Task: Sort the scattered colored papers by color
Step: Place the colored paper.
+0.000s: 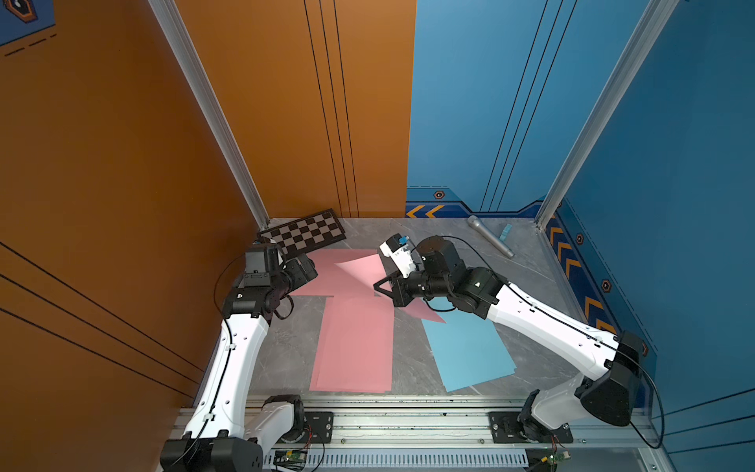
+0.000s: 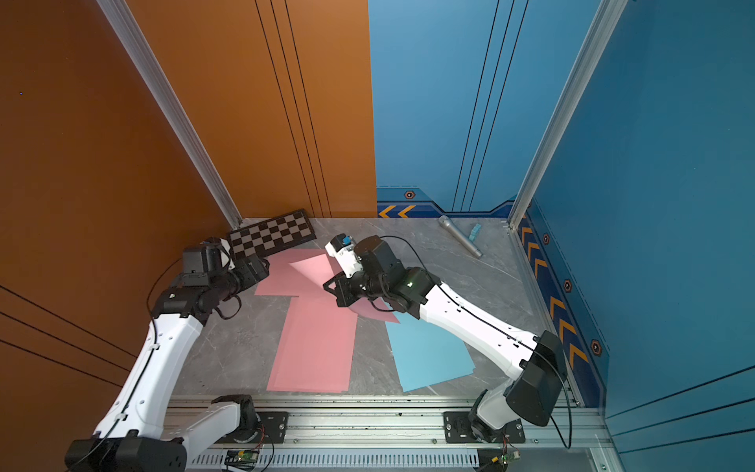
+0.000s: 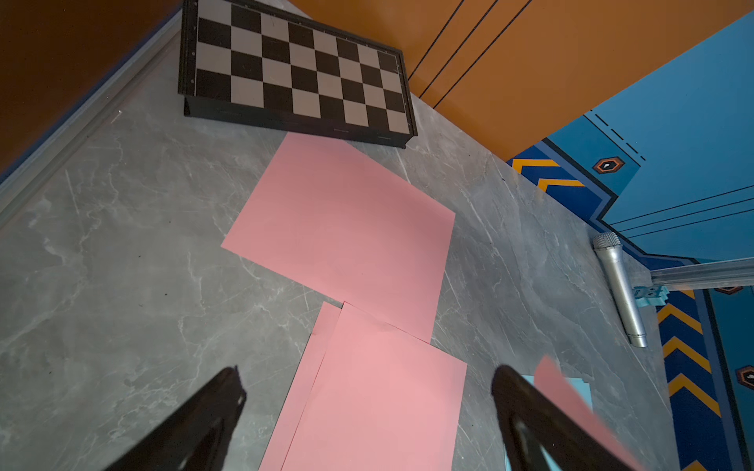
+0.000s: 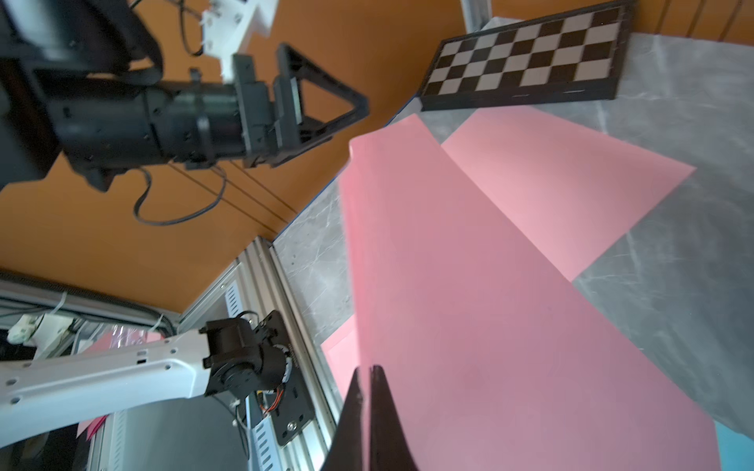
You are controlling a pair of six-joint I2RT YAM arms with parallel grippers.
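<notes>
A stack of pink papers (image 1: 353,347) lies flat near the table's front, and another pink sheet (image 3: 342,220) lies behind it by the checkered board. To the right lie the light blue papers (image 1: 470,351). My right gripper (image 4: 368,369) is shut on the edge of one pink sheet (image 4: 469,306), which it holds tilted up off the table between the two piles; both top views show this lifted sheet (image 1: 363,267) and the right gripper (image 1: 376,288). My left gripper (image 3: 369,373) hovers open and empty above the back of the pink stack, seen too in a top view (image 1: 306,265).
A black-and-grey checkered board (image 1: 304,233) lies at the back left corner. A silver microphone (image 1: 490,236) and a small light-blue block (image 1: 505,232) lie at the back right. Orange and blue walls close three sides; a metal rail (image 1: 408,421) runs along the front.
</notes>
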